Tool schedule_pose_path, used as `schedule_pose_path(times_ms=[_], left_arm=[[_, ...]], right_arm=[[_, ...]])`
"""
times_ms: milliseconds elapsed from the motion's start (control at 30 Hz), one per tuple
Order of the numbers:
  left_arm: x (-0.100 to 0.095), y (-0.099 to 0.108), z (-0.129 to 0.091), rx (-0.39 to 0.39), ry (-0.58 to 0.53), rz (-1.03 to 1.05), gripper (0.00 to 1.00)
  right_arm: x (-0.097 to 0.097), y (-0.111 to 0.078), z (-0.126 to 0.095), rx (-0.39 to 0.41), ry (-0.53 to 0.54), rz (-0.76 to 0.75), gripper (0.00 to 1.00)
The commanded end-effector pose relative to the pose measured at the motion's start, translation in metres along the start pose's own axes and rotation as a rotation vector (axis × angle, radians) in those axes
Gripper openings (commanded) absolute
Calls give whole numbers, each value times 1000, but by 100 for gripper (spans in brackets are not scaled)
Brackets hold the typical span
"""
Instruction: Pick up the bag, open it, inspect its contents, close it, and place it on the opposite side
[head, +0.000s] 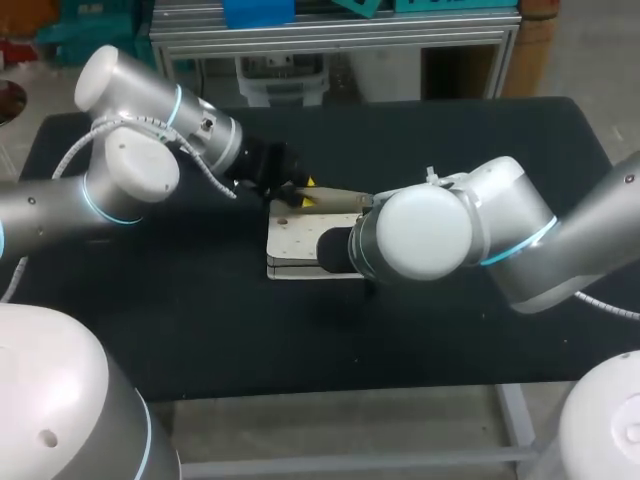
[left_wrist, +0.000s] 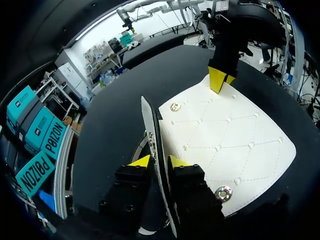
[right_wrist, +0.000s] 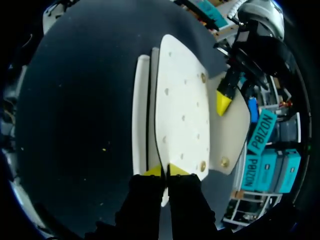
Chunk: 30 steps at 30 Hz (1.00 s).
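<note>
Quilting and round metal snaps (left_wrist: 223, 192) mark the white bag (head: 300, 240), which lies near the middle of the black table (head: 200, 330), with both arms at it. The left arm (head: 130, 175) comes in from the table's left edge. Its left gripper (head: 303, 193) is at the bag's far side, nearer the table's far edge. In the left wrist view that gripper (left_wrist: 160, 162) is closing on the flap (left_wrist: 151, 135). The thin flap stands nearly upright on edge, with one yellow tip on each side of it. The quilted body of the bag (left_wrist: 225, 135) spreads out beside it.

The right arm (head: 430, 230) reaches in from the table's right edge, and its wrist hides its own fingers from the overhead camera. The right wrist view shows the right gripper (right_wrist: 165, 171) pinched tight on the near edge of the bag's (right_wrist: 182, 110) studded panel, with further layers of the bag alongside. The open flap (right_wrist: 235, 130) lies beyond that panel, with the left gripper (right_wrist: 223, 102) on it. From the left wrist, the right gripper (left_wrist: 218, 80) shows at the bag's opposite edge.
</note>
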<state>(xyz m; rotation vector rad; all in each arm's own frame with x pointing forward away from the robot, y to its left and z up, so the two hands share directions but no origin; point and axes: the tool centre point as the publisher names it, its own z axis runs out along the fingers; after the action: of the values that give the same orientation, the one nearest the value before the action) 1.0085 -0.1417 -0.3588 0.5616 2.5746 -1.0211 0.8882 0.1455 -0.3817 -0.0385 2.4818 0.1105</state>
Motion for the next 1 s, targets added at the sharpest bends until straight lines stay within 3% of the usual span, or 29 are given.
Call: schedule_pose_path(times_ms=[33, 400, 433, 467, 500, 833, 1000], left_arm=[[-2, 0, 0, -8, 12, -4, 0], [-2, -3, -6, -12, 15, -24, 0], [-2, -4, -7, -8, 12, -28, 0], [-2, -5, -8, -8, 9, -31, 0], [-2, -6, -9, -9, 4, -32, 0], [-13, -15, -34, -14, -85, -91, 0], [-21, -25, -48, -27, -128, -126, 0]], right_arm=[[2, -1, 2, -3, -4, 1, 0], [0, -2, 0, -9, 7, 24, 0], [-1, -2, -2, -17, 10, 27, 31], [-2, -2, -4, -17, 15, 38, 79], [-3, -2, -6, -17, 17, 49, 100], [-5, 1, -53, -77, -71, 49, 100], [-12, -2, -72, -64, -95, 71, 100]])
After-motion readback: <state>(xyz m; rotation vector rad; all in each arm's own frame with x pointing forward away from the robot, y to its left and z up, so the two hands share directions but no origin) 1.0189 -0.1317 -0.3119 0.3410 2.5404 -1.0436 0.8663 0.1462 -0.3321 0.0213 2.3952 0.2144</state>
